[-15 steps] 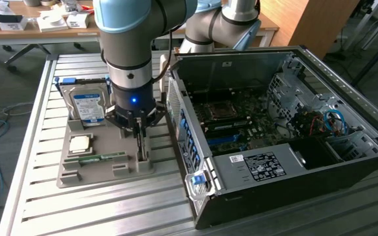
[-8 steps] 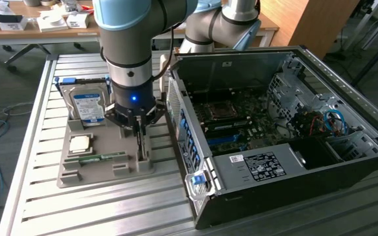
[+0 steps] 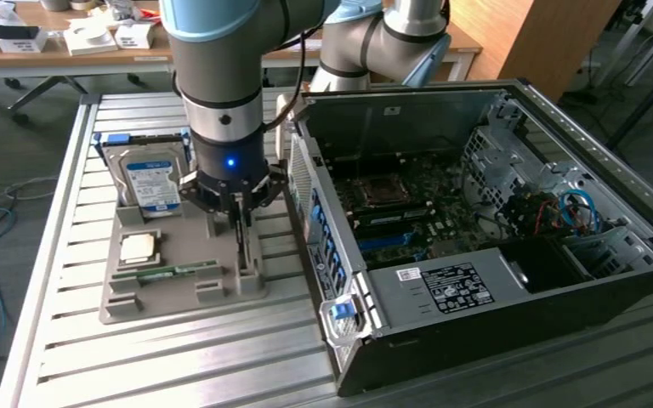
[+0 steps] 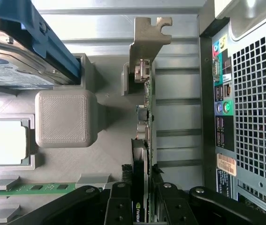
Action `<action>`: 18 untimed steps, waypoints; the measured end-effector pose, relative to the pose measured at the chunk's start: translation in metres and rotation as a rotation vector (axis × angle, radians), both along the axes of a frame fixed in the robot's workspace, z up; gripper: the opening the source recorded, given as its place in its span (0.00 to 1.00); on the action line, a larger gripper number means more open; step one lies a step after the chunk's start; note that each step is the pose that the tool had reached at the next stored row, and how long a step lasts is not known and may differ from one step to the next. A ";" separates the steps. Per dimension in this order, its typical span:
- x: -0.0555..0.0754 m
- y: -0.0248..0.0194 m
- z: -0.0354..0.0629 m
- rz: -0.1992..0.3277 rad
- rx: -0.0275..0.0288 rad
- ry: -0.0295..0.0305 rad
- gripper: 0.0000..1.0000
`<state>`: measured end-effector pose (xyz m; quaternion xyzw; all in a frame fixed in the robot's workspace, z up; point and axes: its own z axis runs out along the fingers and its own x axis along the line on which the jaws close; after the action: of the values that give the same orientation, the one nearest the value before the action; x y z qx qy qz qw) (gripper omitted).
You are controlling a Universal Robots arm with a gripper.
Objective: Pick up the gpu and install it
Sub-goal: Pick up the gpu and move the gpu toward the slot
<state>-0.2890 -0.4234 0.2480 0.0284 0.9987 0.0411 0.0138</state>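
Observation:
The gpu is a thin dark card with a pale metal end bracket. It stands on edge in a slot of the grey parts holder, on the side nearest the computer. In the exterior view the gpu appears as a thin dark sliver below the wrist. My gripper has come down over the card, and its black fingers press against both faces of the end away from the bracket. In the exterior view the gripper hangs straight down over that slot. The card still rests in the holder.
The open computer case lies just beside the holder on the exterior view's right, its motherboard exposed. The holder also carries a blue-labelled hard drive, a processor chip and a green memory stick. All of it sits on a slatted metal table.

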 end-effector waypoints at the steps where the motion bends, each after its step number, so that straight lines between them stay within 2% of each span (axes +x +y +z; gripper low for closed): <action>1: 0.000 0.0000 0.0019 0.000 0.0026 0.0000 0.26; 9: 0.000 0.0000 0.0190 0.000 0.0203 0.0000 0.26; 18: 0.000 0.0000 0.0427 0.000 0.0434 0.0000 0.26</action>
<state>-0.2890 -0.4234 0.2907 0.0287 0.9975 0.0627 0.0132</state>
